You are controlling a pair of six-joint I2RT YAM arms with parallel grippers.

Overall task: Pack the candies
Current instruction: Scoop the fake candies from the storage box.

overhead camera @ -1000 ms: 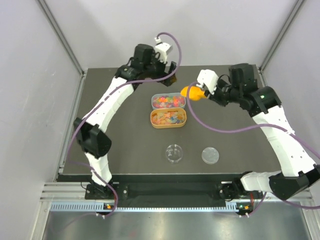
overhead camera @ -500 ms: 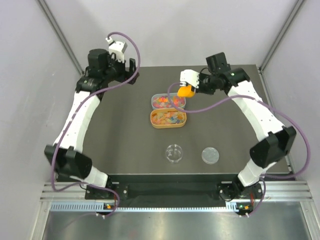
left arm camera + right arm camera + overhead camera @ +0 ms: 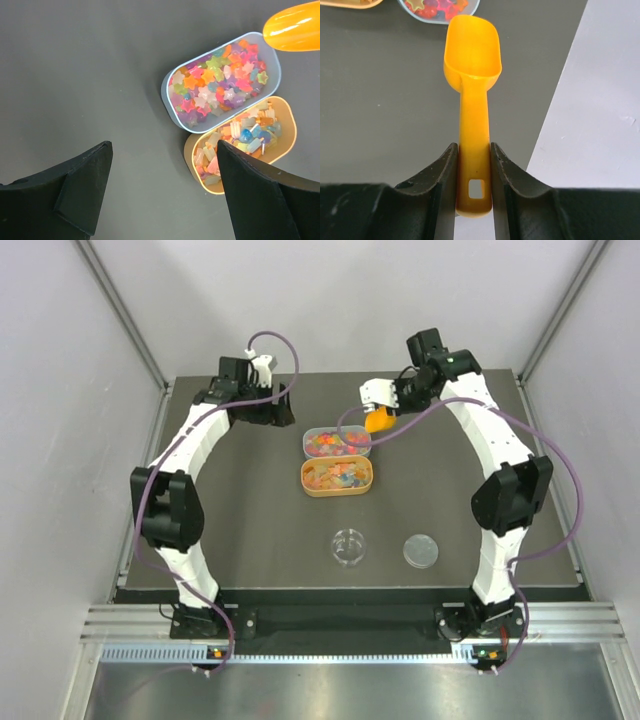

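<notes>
Left claw (image 3: 162, 150) has swung nearer the tubs (image 3: 165, 96), wide open and empty. Right claw (image 3: 473, 148) squeezes the orange scoop (image 3: 472, 50) beside them. Candies (image 3: 220, 80) sit in both tubs on the bench (image 3: 75, 60).

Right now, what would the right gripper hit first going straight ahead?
Likely the rim of the blue tub: the orange scoop in the right gripper points at its star candies, though depth is unclear.
</notes>
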